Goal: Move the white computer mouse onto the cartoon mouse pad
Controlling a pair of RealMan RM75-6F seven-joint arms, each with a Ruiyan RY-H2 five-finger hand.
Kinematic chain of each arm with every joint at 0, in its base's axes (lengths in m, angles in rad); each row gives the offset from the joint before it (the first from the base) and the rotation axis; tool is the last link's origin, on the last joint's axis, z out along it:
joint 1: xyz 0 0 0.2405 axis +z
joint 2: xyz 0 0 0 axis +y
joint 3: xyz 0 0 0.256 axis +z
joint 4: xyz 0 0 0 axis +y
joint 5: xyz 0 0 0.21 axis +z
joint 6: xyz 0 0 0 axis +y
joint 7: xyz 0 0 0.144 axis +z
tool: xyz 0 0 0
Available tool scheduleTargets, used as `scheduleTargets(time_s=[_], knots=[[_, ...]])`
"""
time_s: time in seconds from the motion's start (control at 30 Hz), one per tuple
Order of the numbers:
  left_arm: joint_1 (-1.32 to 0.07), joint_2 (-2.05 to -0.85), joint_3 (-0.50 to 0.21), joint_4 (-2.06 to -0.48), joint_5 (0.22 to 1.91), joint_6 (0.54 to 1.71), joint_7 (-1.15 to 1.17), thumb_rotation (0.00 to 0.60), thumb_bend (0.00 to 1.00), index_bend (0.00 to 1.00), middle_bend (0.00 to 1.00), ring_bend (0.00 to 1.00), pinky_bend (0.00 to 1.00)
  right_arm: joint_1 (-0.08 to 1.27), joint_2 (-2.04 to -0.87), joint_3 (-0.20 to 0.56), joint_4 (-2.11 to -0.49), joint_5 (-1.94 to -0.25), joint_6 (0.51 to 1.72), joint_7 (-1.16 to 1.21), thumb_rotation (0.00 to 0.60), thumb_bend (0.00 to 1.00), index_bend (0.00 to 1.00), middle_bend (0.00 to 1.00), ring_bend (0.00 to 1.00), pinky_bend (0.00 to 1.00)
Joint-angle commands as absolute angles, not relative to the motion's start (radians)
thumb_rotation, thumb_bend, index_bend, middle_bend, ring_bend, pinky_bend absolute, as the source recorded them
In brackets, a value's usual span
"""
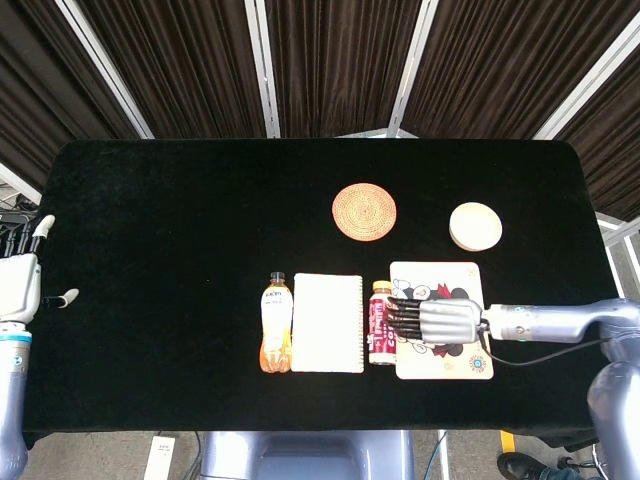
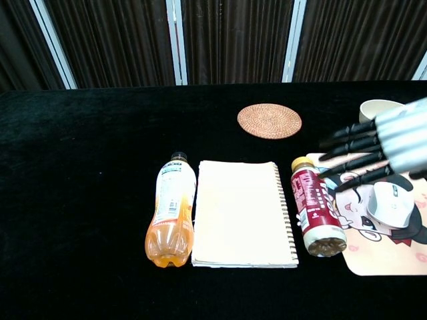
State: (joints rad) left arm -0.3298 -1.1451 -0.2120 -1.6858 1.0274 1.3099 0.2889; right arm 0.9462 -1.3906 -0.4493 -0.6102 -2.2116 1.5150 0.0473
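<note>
The white computer mouse [image 2: 392,204] lies on the cartoon mouse pad [image 2: 373,257] at the table's right front, seen in the chest view. My right hand [image 2: 387,143] hovers just above it with fingers stretched out and apart toward the left, holding nothing. In the head view that right hand [image 1: 435,320] covers the mouse and the middle of the mouse pad [image 1: 450,272]. My left hand [image 1: 20,285] hangs at the far left table edge, fingers apart and empty.
A red bottle [image 2: 315,207] lies right beside the pad's left edge, under the fingertips. Left of it are a cream notebook [image 2: 242,213] and an orange bottle [image 2: 171,210]. A woven coaster [image 2: 269,121] and a cream bowl [image 2: 377,110] sit farther back.
</note>
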Motion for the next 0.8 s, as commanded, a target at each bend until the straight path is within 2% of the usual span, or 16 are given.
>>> scheduleTargets(time_s=[0.03,0.33,0.47,0.6,0.8], knots=[[-0.322,-1.133,-0.21,-1.7,1.043,1.316,0.273,0.6,0.05,0.0,0.0,0.0,0.0,0.904,-1.278,-0.387,-0.777,-2.12,1.552,-0.006,0.6,0.0,0.11,0.02,0.0,0.05],[-0.28,-1.085,-0.188,-1.767,1.129,1.363,0.211,0.6,0.05,0.0,0.0,0.0,0.0,0.721,-1.063,-0.221,-1.323,-1.765,1.514,-0.186,0.6,0.0,0.11,0.03,0.0,0.03],[-0.252,-1.076,-0.169,-1.79,1.169,1.402,0.201,0.6,0.05,0.0,0.0,0.0,0.0,0.613,-1.027,-0.17,-1.557,-1.608,1.532,-0.294,0.6,0.0,0.08,0.01,0.0,0.01],[-0.216,-1.061,-0.141,-1.808,1.221,1.441,0.18,0.6,0.05,0.0,0.0,0.0,0.0,0.5,-1.045,-0.143,-1.672,-1.509,1.588,-0.29,0.6,0.0,0.05,0.0,0.0,0.0],[-0.166,-1.044,-0.103,-1.806,1.291,1.489,0.138,0.6,0.05,0.0,0.0,0.0,0.0,0.369,-1.089,-0.124,-1.682,-1.444,1.665,-0.221,0.6,0.0,0.04,0.0,0.0,0.0]])
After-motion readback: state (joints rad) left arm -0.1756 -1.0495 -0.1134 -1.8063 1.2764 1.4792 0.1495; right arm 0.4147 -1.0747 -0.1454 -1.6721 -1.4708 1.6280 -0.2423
